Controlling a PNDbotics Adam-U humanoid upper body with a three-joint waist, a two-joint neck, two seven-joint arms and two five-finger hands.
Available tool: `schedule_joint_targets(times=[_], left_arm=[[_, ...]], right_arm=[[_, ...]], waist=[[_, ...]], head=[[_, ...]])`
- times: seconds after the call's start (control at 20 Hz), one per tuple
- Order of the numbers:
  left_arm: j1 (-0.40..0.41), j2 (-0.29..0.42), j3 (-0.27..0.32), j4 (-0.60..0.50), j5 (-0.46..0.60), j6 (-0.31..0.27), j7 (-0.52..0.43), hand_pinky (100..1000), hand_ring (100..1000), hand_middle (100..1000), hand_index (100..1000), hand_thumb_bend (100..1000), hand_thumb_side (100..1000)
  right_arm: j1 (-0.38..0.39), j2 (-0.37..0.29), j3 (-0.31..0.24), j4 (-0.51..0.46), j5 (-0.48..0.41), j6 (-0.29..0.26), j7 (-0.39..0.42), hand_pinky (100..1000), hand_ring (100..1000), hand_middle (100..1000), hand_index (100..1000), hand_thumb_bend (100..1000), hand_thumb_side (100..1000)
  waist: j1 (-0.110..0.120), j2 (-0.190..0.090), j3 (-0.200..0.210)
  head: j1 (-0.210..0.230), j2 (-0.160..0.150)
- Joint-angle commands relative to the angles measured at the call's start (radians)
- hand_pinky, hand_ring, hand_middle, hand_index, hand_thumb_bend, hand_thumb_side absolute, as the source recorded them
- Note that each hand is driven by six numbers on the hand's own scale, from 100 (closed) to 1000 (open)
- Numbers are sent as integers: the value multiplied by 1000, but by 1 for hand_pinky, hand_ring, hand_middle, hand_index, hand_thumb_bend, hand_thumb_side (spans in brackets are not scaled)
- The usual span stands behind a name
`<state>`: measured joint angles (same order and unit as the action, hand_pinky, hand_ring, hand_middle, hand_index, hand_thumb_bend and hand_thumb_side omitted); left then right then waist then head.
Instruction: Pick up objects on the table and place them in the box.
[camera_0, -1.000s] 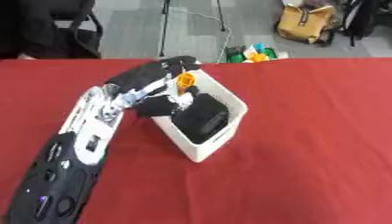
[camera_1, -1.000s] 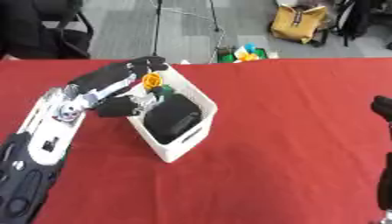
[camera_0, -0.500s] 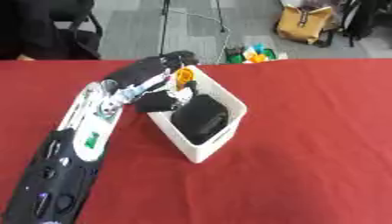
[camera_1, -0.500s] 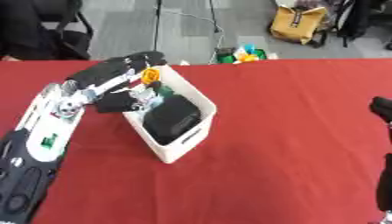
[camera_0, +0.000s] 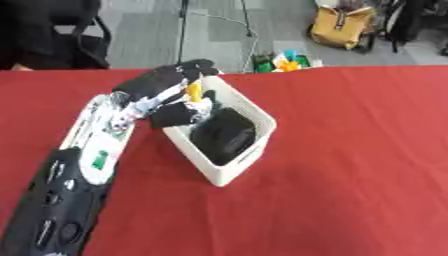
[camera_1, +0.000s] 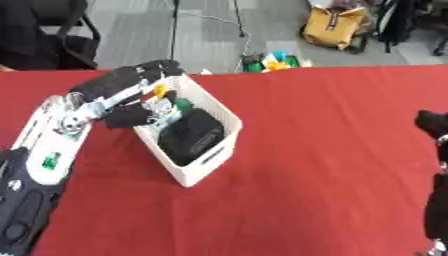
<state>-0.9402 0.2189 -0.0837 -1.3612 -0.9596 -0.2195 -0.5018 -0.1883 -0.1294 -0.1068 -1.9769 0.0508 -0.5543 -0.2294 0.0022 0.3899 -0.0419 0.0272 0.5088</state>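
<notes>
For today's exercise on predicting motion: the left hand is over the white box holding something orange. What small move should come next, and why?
Probably open the left hand to let the orange object drop. It already hangs over the far corner of the white box, above the black item inside, so no further reach seems needed. The right hand sits idle at the right edge.

– What lies past the red table (camera_0: 350, 150)?
– Grey floor (camera_0: 149, 30), with a yellow bag (camera_0: 344, 27) on it (a black chair (camera_0: 66, 37) farther left).
– And nearer the table?
– Bright toys (camera_0: 282, 61) at its far edge.
</notes>
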Motion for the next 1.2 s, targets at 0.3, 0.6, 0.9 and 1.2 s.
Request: schedule_joint_targets(times=[0.3,0.6,0.9,1.2], left_arm=[[-20,34,-20,-8,4,-9,-11,1000,1000,1000,1000,100,1000],[-27,37,-10,-28,7,-7,-9,1000,1000,1000,1000,100,1000],[-26,35,6,-43,40,-2,-10,1000,1000,1000,1000,100,1000],[11,44,51,-177,282,40,52,1000,1000,1000,1000,137,1000]], right_arm=[[-2,-28,5,-23,-14,-6,7,785,754,653,762,100,963],[-2,-28,5,-23,-17,-8,9,786,754,653,762,100,960],[-4,-28,4,-23,-22,-11,6,785,754,653,762,100,959],[-5,-25,-3,-23,-24,-11,0,785,754,653,763,100,953]], waist=[[2,-24,-2],[0,-24,-3],[-4,-25,-4],[-8,-25,2]], head=[[-12,10],[-10,10],[4,6],[56,-6]])
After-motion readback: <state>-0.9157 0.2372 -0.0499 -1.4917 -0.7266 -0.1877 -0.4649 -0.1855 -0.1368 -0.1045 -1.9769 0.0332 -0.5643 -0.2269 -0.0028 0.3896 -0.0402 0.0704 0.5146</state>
